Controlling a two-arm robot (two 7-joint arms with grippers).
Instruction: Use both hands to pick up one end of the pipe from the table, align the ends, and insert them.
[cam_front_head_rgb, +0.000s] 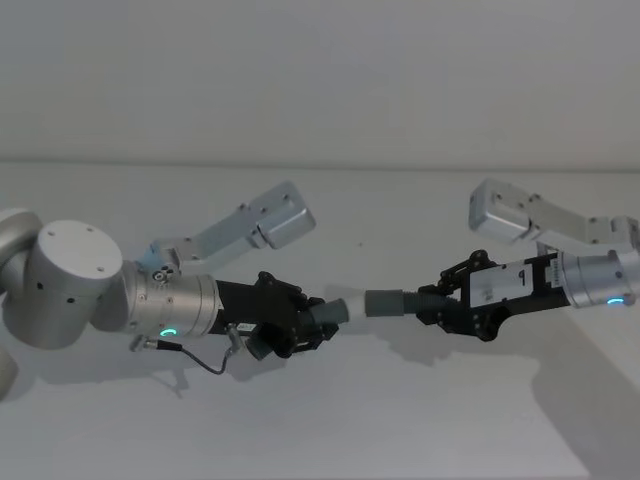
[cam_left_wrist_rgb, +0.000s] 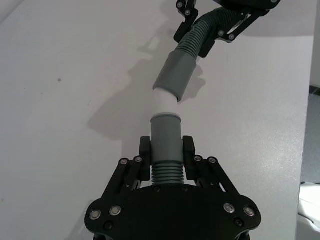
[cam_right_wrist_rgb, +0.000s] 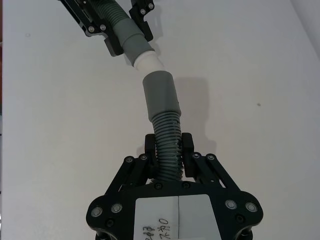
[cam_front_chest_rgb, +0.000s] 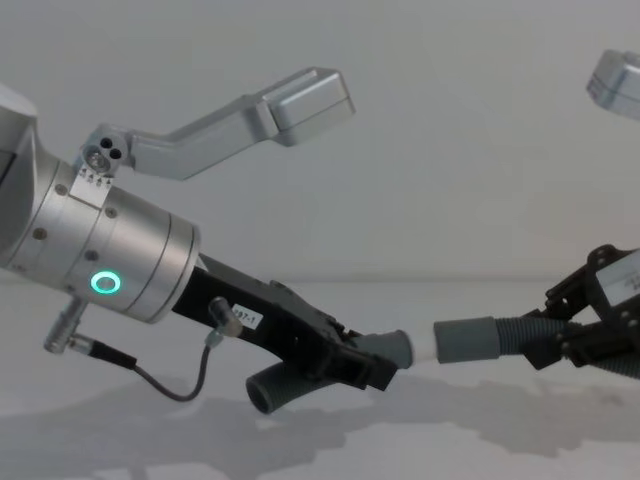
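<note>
The left gripper (cam_front_head_rgb: 300, 322) had its fingers (cam_left_wrist_rgb: 145, 150) clamped on the short tube (cam_left_wrist_rgb: 165, 135), just left of centre in the head view. The right gripper (cam_front_head_rgb: 450, 300) had its fingers (cam_right_wrist_rgb: 187, 145) clamped on the ribbed hose (cam_right_wrist_rgb: 167, 142), right of centre. Both pieces hung above the white surface (cam_front_head_rgb: 400, 420). The tube's whitish tip (cam_front_head_rgb: 352, 305) sat at the mouth of the hose's cuff (cam_front_head_rgb: 384, 302), seemingly just entering. The insertion step looked to be in hand; next, the pieces needed pushing together along one line. There were two grippers and two pipe pieces.
</note>
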